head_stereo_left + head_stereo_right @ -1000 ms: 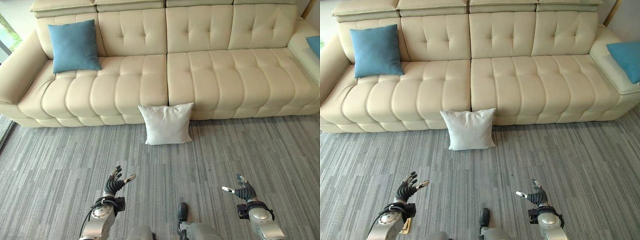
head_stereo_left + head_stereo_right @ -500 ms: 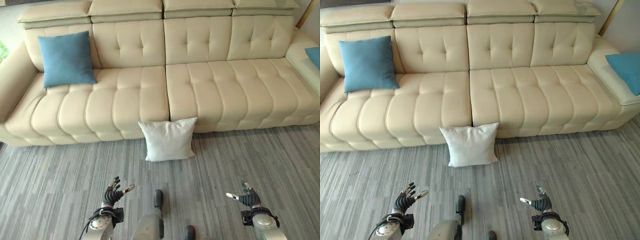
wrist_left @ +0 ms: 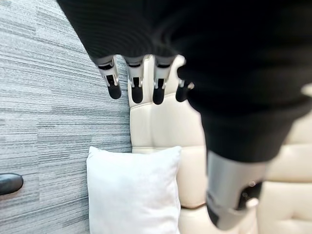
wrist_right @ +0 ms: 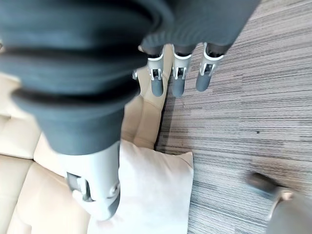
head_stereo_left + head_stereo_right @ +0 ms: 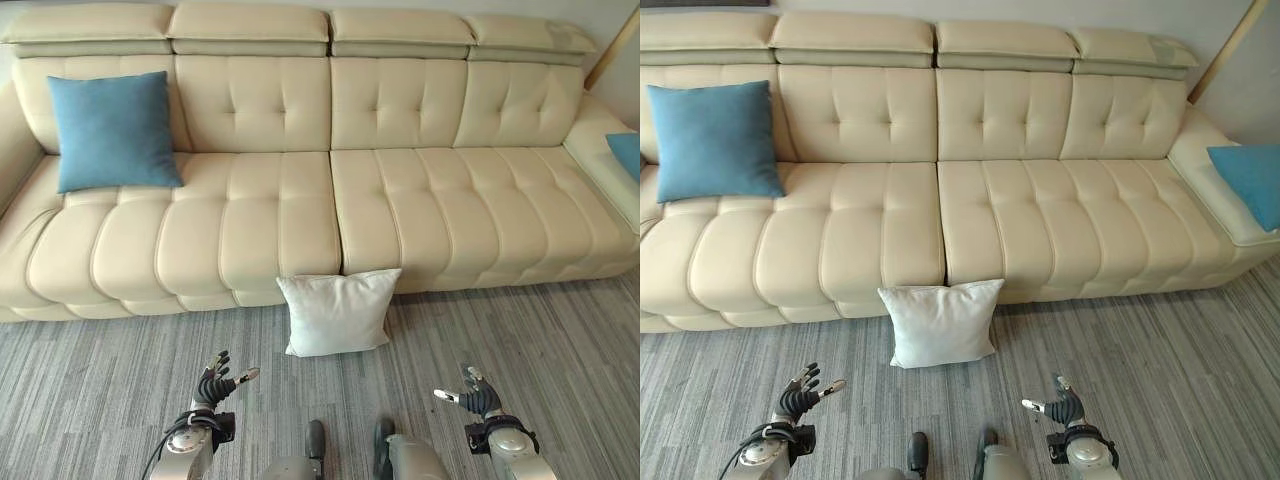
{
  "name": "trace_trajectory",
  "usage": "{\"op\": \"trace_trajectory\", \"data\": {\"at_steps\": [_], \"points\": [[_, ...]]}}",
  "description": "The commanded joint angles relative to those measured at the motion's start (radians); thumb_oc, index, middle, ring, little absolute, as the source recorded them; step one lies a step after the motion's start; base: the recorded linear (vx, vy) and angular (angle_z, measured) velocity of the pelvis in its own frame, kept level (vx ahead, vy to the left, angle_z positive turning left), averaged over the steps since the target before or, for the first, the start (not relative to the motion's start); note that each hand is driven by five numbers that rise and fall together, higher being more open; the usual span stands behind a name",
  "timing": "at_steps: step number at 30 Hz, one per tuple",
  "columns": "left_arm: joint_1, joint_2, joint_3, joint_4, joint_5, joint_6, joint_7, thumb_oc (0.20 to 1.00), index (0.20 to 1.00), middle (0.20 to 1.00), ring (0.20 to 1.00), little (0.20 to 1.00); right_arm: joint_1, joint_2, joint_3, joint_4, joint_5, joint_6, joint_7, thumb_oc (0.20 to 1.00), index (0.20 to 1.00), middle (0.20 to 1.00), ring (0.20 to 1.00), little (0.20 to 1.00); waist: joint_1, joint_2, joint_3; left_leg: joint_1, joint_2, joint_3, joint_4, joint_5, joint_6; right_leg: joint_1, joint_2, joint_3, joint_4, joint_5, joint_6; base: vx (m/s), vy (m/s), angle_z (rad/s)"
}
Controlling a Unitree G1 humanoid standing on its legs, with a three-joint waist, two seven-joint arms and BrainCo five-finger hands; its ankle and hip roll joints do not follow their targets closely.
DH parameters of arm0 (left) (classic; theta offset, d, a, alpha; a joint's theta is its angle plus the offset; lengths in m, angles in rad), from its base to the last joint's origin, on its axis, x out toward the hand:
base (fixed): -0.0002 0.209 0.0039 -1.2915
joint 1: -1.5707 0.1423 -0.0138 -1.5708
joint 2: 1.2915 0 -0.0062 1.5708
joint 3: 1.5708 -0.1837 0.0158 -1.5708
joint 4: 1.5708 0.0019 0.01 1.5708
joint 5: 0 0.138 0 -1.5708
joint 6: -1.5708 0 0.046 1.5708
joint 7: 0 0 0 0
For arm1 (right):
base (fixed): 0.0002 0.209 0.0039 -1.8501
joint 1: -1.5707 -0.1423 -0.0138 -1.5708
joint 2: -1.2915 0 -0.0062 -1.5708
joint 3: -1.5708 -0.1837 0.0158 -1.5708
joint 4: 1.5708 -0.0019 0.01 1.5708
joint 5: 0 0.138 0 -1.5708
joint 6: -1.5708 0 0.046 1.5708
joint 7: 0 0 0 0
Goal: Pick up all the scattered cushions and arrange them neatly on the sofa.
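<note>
**Hands low and empty, white cushion closer ahead**

Hands are both empty at this moment. The left hand (image 5: 216, 383) is low in front of the robot with its fingers relaxed and spread, the thumb apart, holding nothing. The right hand (image 5: 470, 394) is at the same height on the other side, fingers also loose, nothing inside. Both are above the grey carpet (image 5: 90, 380), well apart from any cushion.

Between the two hands, further forward, the white cushion (image 5: 336, 311) stands on the carpet and leans against the front of the cream sofa (image 5: 400, 190), just under the seam between the two seats. A blue cushion (image 5: 111, 129) already rests upright against the backrest at the sofa's left end. Another blue cushion (image 5: 1248, 180) lies on the right end section.

Compared with one second ago, the whole picture has shifted: the sofa and the white cushion now sit lower and nearer in the head views, so the camera has come forward. The cushions themselves did not move. I judge the robot is approaching the white cushion; the grasp has not yet begun, and the hands must go forward to reach it.
</note>
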Motion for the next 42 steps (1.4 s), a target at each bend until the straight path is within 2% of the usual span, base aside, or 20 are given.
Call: {"op": "trace_trajectory", "data": {"at_steps": [1, 4, 7, 9, 11, 12, 13, 15, 17, 18, 23, 29, 32, 33, 34, 36, 37, 40, 41, 42], "points": [[-0.004, 0.024, 0.011, -0.074, 0.043, -0.043, 0.003, 1.0, 1.0, 1.0, 1.0, 1.0, -0.018, -0.033, -0.011, -0.027, -0.02, -0.002, -0.014, 1.0, 1.0, 1.0, 1.0, 1.0, -0.021, 0.004, 0.043, 0.083, 0.043, -0.02, 0.024, -0.104, -0.106, 0.076, 0.037, -0.039, -0.022, 0.081, -0.006, 0.22, -0.113, 0.18], [-0.008, 0.021, 0.009, -0.081, 0.05, -0.048, -0.002, 1.0, 1.0, 1.0, 1.0, 1.0, -0.012, -0.034, -0.016, -0.027, -0.012, -0.009, -0.014, 1.0, 1.0, 1.0, 1.0, 1.0, -0.025, -0.003, 0.033, 0.1, 0.039, -0.023, 0.034, -0.133, -0.109, 0.103, 0.035, -0.037, -0.055, 0.085, -0.012, 0.21, -0.123, 0.15], [-0.007, 0.002, 0.007, -0.075, 0.038, -0.046, -0.002, 1.0, 1.0, 1.0, 1.0, 1.0, -0.007, -0.041, -0.022, -0.009, 0.007, -0.02, -0.012, 1.0, 1.0, 1.0, 1.0, 1.0, -0.032, -0.007, 0.004, 0.102, 0.052, -0.021, 0.113, -0.185, -0.128, 0.164, 0.049, -0.021, -0.089, 0.081, -0.039, 0.26, -0.17, 0.12], [-0.011, -0.003, 0.005, -0.083, 0.026, -0.044, -0.005, 1.0, 1.0, 1.0, 1.0, 1.0, -0.011, -0.052, -0.025, -0.008, 0.016, -0.023, -0.011, 1.0, 1.0, 1.0, 1.0, 1.0, -0.033, -0.004, 0.011, 0.063, 0.051, -0.02, 0.22, -0.181, -0.146, 0.184, 0.054, -0.018, -0.09, 0.071, -0.054, 0.13, -0.126, 0.25], [-0.024, -0.012, 0.0, -0.079, 0.003, -0.05, 0.001, 1.0, 1.0, 1.0, 1.0, 1.0, -0.018, -0.063, -0.025, -0.008, 0.025, -0.023, -0.013, 1.0, 1.0, 1.0, 1.0, 1.0, -0.026, -0.005, 0.023, -0.003, 0.054, -0.029, 0.325, -0.148, -0.164, 0.203, 0.053, -0.013, -0.094, 0.052, -0.073, 0.07, -0.066, 0.06], [-0.026, -0.016, -0.001, -0.077, -0.005, -0.051, 0.001, 1.0, 1.0, 1.0, 1.0, 1.0, -0.021, -0.068, -0.027, -0.006, 0.026, -0.023, -0.015, 1.0, 1.0, 1.0, 1.0, 1.0, -0.024, -0.007, 0.026, -0.03, 0.066, -0.024, 0.329, -0.143, -0.165, 0.214, 0.048, -0.014, -0.099, 0.042, -0.076, 0.07, -0.01, 0.06], [-0.025, -0.019, 0.0, -0.075, -0.007, -0.048, -0.001, 1.0, 1.0, 1.0, 1.0, 1.0, -0.02, -0.072, -0.028, -0.003, 0.026, -0.021, -0.014, 1.0, 1.0, 1.0, 1.0, 1.0, -0.023, -0.01, 0.023, -0.044, 0.082, -0.01, 0.301, -0.148, -0.164, 0.224, 0.042, -0.017, -0.106, 0.035, -0.074, 0.11, 0.023, 0.0], [-0.021, -0.019, -0.003, -0.067, -0.008, -0.044, 0.0, 1.0, 1.0, 1.0, 1.0, 1.0, -0.021, -0.073, -0.027, 0.006, 0.028, -0.021, -0.018, 1.0, 1.0, 1.0, 1.0, 1.0, -0.015, -0.011, 0.017, -0.054, 0.113, -0.004, 0.225, -0.121, -0.166, 0.241, 0.036, -0.02, -0.112, 0.024, -0.07, 0.13, 0.053, 0.2], [-0.02, -0.017, -0.013, -0.056, -0.005, -0.037, 0.005, 1.0, 1.0, 1.0, 1.0, 1.0, -0.022, -0.079, -0.025, 0.007, 0.026, -0.021, -0.025, 1.0, 1.0, 1.0, 1.0, 1.0, -0.006, -0.008, 0.021, -0.098, 0.151, -0.024, 0.159, -0.037, -0.178, 0.257, 0.038, -0.022, -0.112, 0.007, -0.072, 0.13, 0.073, 0.18], [-0.022, -0.017, -0.017, -0.049, -0.002, -0.035, 0.008, 1.0, 1.0, 1.0, 1.0, 1.0, -0.022, -0.082, -0.024, 0.008, 0.022, -0.019, -0.029, 1.0, 1.0, 1.0, 1.0, 1.0, -0.003, -0.006, 0.024, -0.114, 0.165, -0.024, 0.137, -0.011, -0.184, 0.266, 0.038, -0.022, -0.112, -0.002, -0.073, 0.15, 0.111, 0.0], [0.004, -0.018, -0.016, -0.024, 0.018, -0.034, -0.006, 1.0, 1.0, 1.0, 1.0, 1.0, -0.015, -0.085, -0.008, 0.009, -0.013, -0.014, -0.013, 1.0, 1.0, 1.0, 1.0, 1.0, 0.007, 0.007, 0.011, -0.086, 0.159, -0.022, 0.091, -0.01, -0.189, 0.3, 0.035, -0.003, -0.111, -0.018, -0.072, 0.14, 0.133, -0.12], [-0.028, 0.003, -0.031, 0.06, 0.047, -0.031, 0.007, 1.0, 1.0, 1.0, 1.0, 1.0, -0.064, -0.068, 0.044, 0.065, -0.033, -0.001, -0.022, 1.0, 1.0, 1.0, 1.0, 1.0, 0.026, -0.005, 0.03, -0.085, 0.138, -0.007, 0.093, -0.032, -0.172, 0.275, 0.018, 0.012, -0.11, -0.003, -0.059, 0.04, 0.086, -0.14], [-0.099, 0.022, -0.048, 0.13, 0.068, -0.038, 0.043, 1.0, 1.0, 1.0, 1.0, 1.0, -0.125, -0.059, 0.068, 0.116, -0.012, 0.002, -0.045, 1.0, 1.0, 1.0, 1.0, 1.0, 0.028, -0.008, 0.063, -0.137, 0.129, -0.007, 0.11, -0.04, -0.164, 0.21, 0.011, 0.024, -0.089, 0.005, -0.054, -0.13, 0.056, -0.04], [-0.17, 0.036, -0.062, 0.203, 0.071, -0.051, 0.081, 1.0, 1.0, 1.0, 1.0, 1.0, -0.187, -0.06, 0.082, 0.165, 0.017, -0.001, -0.069, 1.0, 1.0, 1.0, 1.0, 1.0, 0.029, -0.011, 0.089, -0.202, 0.127, -0.007, 0.142, -0.048, -0.163, 0.138, 0.005, 0.031, -0.06, 0.011, -0.052, -0.18, 0.034, 0.03], [-0.172, 0.036, -0.062, 0.204, 0.071, -0.051, 0.081, 1.0, 1.0, 1.0, 1.0, 1.0, -0.188, -0.06, 0.082, 0.166, 0.017, -0.002, -0.069, 1.0, 1.0, 1.0, 1.0, 1.0, 0.029, -0.011, 0.086, -0.208, 0.127, -0.008, 0.142, -0.046, -0.162, 0.133, 0.004, 0.031, -0.061, 0.014, -0.052, -0.19, 0.032, -0.03], [-0.305, 0.079, -0.072, 0.313, 0.047, -0.076, 0.147, 1.0, 1.0, 1.0, 1.0, 1.0, -0.312, -0.074, 0.095, 0.248, 0.083, -0.011, -0.114, 1.0, 1.0, 1.0, 1.0, 1.0, 0.033, -0.013, 0.13, -0.34, 0.12, -0.014, 0.209, -0.054, -0.165, -0.005, -0.003, 0.036, -0.008, 0.027, -0.054, -0.18, 0.007, 0.01], [-0.306, 0.079, -0.072, 0.314, 0.047, -0.076, 0.147, 1.0, 1.0, 1.0, 1.0, 1.0, -0.313, -0.074, 0.095, 0.249, 0.083, -0.012, -0.114, 1.0, 1.0, 1.0, 1.0, 1.0, 0.033, -0.013, 0.129, -0.344, 0.12, -0.014, 0.211, -0.055, -0.165, -0.008, -0.003, 0.036, -0.007, 0.026, -0.054, -0.16, 0.0, 0.01], [-0.468, 0.133, -0.087, 0.441, -0.003, -0.096, 0.186, 1.0, 1.0, 1.0, 1.0, 1.0, -0.463, -0.099, 0.108, 0.315, 0.164, -0.034, -0.15, 1.0, 1.0, 1.0, 1.0, 1.0, 0.032, -0.015, 0.163, -0.484, 0.115, -0.018, 0.262, -0.049, -0.17, -0.156, -0.009, 0.034, 0.05, 0.035, -0.054, -0.09, 0.006, 0.0], [-0.511, 0.153, -0.094, 0.466, -0.018, -0.099, 0.199, 1.0, 1.0, 1.0, 1.0, 1.0, -0.51, -0.111, 0.112, 0.328, 0.188, -0.04, -0.165, 1.0, 1.0, 1.0, 1.0, 1.0, 0.03, -0.014, 0.173, -0.519, 0.121, -0.024, 0.283, -0.075, -0.178, -0.192, -0.01, 0.037, 0.074, 0.012, -0.048, -0.1, 0.021, 0.04], [-0.608, 0.188, -0.111, 0.518, -0.041, -0.105, 0.21, 1.0, 1.0, 1.0, 1.0, 1.0, -0.609, -0.133, 0.126, 0.346, 0.231, -0.056, -0.191, 1.0, 1.0, 1.0, 1.0, 1.0, 0.023, -0.014, 0.2, -0.635, 0.123, -0.026, 0.337, -0.076, -0.181, -0.305, -0.017, 0.04, 0.12, 0.013, -0.048, -0.07, 0.013, 0.02]]}}
